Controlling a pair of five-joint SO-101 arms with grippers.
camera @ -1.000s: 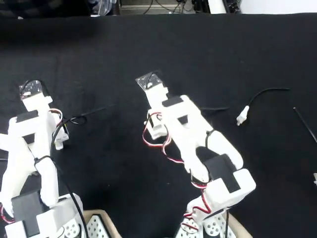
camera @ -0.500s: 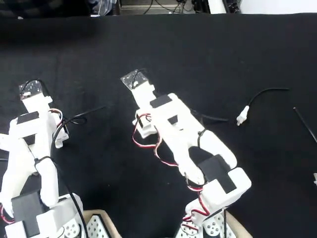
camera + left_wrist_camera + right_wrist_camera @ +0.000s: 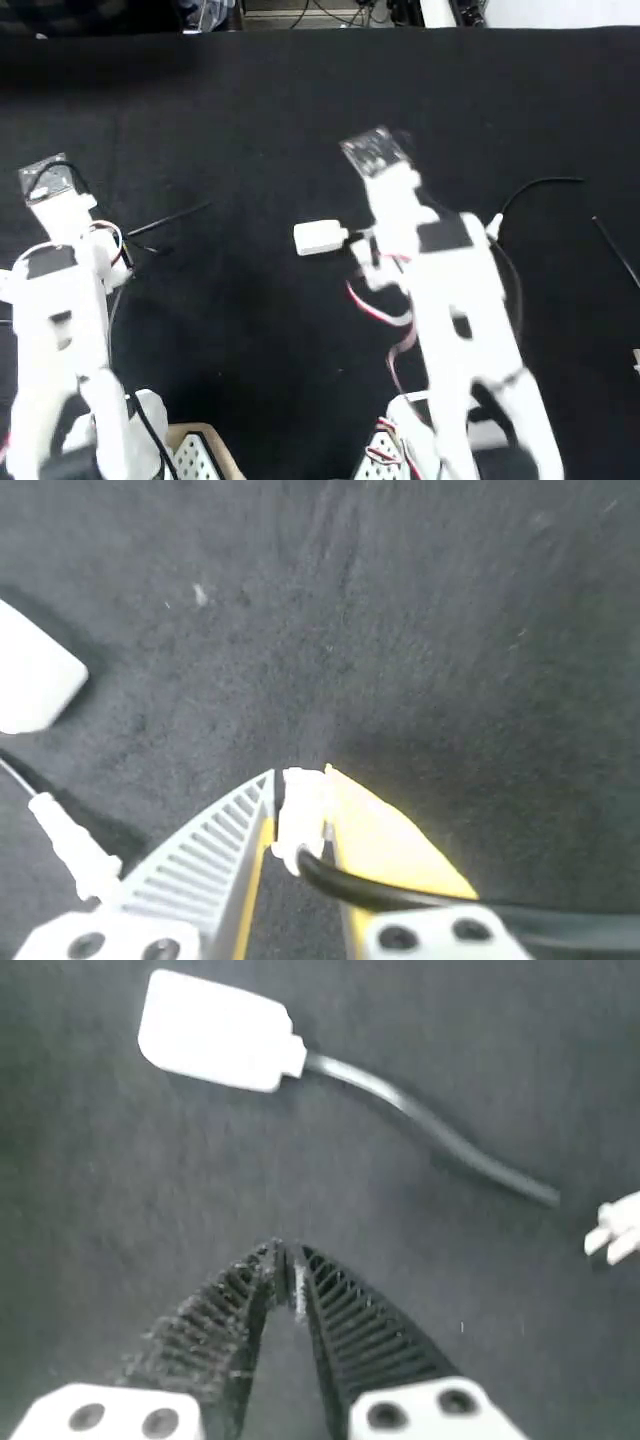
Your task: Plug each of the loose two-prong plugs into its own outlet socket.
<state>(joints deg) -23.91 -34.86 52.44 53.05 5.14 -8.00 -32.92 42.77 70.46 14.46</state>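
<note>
My left gripper (image 3: 300, 785) is shut on a small white two-prong plug (image 3: 300, 820) whose black cable trails back past the fingers; in the high view this gripper (image 3: 45, 180) is at the far left. A white outlet socket (image 3: 320, 237) lies mid-table with a black cable, and it shows again beyond my right gripper (image 3: 290, 1260) as the socket (image 3: 215, 1030). The right gripper (image 3: 372, 150) is shut, off to the right of and nearer than the socket. A loose white plug (image 3: 491, 230) lies right of that arm, and the plug (image 3: 618, 1230) is at the right wrist view's edge.
The table is covered in black cloth (image 3: 250, 330). The loose plug's black cable (image 3: 540, 183) arcs toward the right. A thin black lead (image 3: 170, 216) lies near the left arm. A white block (image 3: 30, 680) and a thin white piece on a wire (image 3: 70, 845) sit beside the left gripper.
The right arm has swung from left of centre to the right, uncovering the white socket. The left arm has stretched slightly farther away and leftward.
</note>
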